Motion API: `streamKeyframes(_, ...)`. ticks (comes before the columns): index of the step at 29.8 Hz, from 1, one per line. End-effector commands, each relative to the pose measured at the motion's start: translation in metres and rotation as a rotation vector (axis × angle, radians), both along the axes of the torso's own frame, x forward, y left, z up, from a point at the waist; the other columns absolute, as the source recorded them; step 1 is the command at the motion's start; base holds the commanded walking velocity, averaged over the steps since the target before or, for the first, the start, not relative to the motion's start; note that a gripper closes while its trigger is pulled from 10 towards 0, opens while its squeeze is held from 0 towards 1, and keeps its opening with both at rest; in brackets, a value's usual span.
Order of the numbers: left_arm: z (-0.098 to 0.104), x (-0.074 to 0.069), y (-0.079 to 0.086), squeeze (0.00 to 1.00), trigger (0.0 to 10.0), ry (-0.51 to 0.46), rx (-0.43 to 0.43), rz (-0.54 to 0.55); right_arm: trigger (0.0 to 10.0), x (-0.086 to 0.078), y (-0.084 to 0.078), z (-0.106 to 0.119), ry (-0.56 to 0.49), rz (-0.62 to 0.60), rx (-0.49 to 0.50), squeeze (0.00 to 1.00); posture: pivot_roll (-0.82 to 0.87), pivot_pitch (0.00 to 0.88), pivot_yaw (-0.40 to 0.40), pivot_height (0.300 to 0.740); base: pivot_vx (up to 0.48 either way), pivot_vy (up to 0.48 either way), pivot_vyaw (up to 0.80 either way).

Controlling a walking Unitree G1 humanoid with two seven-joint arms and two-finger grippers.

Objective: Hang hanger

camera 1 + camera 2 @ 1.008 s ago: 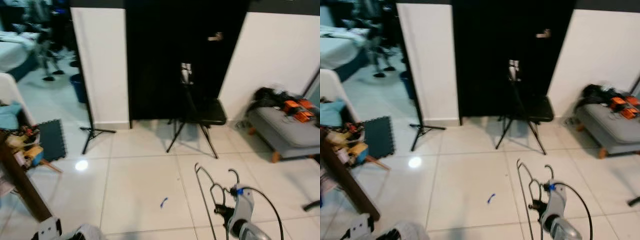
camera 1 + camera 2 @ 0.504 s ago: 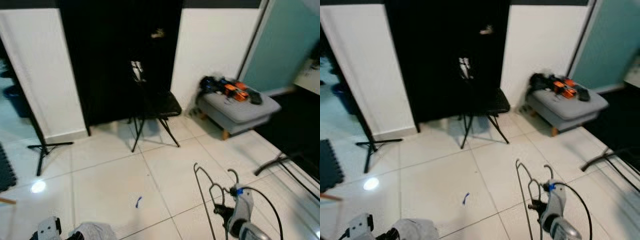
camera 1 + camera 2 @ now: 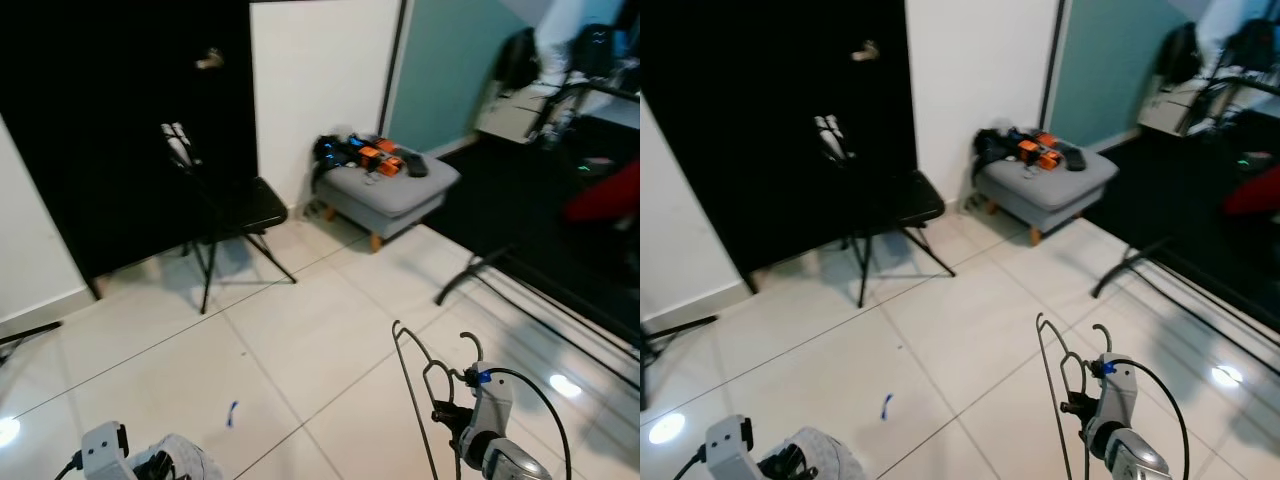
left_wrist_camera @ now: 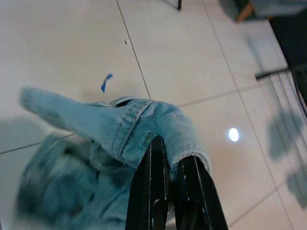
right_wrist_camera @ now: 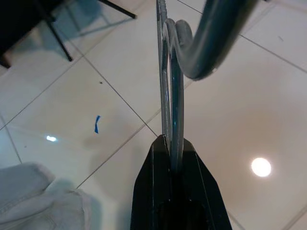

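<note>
**Hanger clamped in right gripper, denim in left**

While the head cameras look down over white floor tiles (image 3: 300, 340), I log one right gripper (image 5: 171, 143) with its two black fingers pressed together on the wire of the hanger (image 5: 169, 72). I count two grey-green wire hooks rising beyond the jaws in the right wrist view; whether they belong to one hanger or two I cannot tell. From the head view the hanger (image 3: 425, 385) stands upright just ahead of the right gripper (image 3: 450, 415), its hooks above the jaws and its long wire edge running down past them.

One left gripper (image 4: 170, 165) has its two fingers closed on a fold of one light blue denim garment (image 4: 124, 127); the cloth drapes over and beside the jaws, with a sleeve-like end reaching away from them. The pale bundle (image 3: 165, 460) also shows low in the left eye view.

Well beyond both sets of jaws I count: one black folding chair (image 3: 235, 205) against a dark doorway, one grey footstool (image 3: 390, 185) carrying a heap of black and orange items (image 3: 365, 152), and one small blue scrap (image 3: 232, 412) on the tiles, between the two grippers and ahead of them. Dark rack tubes (image 3: 520, 270) run along the floor, beyond the right jaws and to their outer side. Count of tubes unclear through blur.
</note>
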State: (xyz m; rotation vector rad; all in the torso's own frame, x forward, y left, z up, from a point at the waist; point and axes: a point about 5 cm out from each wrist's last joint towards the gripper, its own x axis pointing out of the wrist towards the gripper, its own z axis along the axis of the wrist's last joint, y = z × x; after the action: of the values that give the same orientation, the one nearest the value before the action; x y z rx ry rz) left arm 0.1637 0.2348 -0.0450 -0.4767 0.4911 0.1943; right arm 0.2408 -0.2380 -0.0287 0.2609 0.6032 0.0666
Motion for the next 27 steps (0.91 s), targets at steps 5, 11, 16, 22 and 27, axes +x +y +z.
streamKeyframes(5, 0.025, 0.024, 0.01, 0.0, 10.0, -0.097, 0.176, -0.068, 10.0, 0.003, 0.001, 0.002, -0.001, 0.069, -0.074, 0.0, -0.06, 0.0, -0.007, 0.736, 0.0, 0.0, -0.8)
streamKeyframes(11, 0.047, 0.042, 0.016, 0.0, 10.0, -0.179, 0.22, -0.079, 10.0, 0.011, 0.002, 0.01, -0.036, 0.12, -0.115, 0.0, -0.06, 0.0, -0.008, 0.736, 0.0, 0.0, -0.8)
streamKeyframes(16, 0.129, 0.097, 0.028, 0.0, 10.0, -0.384, 0.369, -0.159, 10.0, 0.07, 0.016, 0.079, -0.305, 0.365, -0.157, 0.0, -0.06, 0.0, -0.003, 0.736, 0.0, 0.0, -0.8)
streamKeyframes(22, 0.181, 0.123, 0.023, 0.0, 10.0, -0.477, 0.424, -0.217, 10.0, 0.095, 0.037, 0.146, -0.501, 0.659, -0.205, 0.0, -0.06, 0.0, -0.003, 0.736, 0.0, 0.0, -0.8)
streamKeyframes(27, 0.207, 0.133, 0.019, 0.0, 10.0, -0.518, 0.459, -0.216, 10.0, 0.091, 0.048, 0.174, -0.561, 0.855, -0.233, 0.0, -0.07, 0.0, 0.001, 0.736, 0.0, 0.0, -0.8)
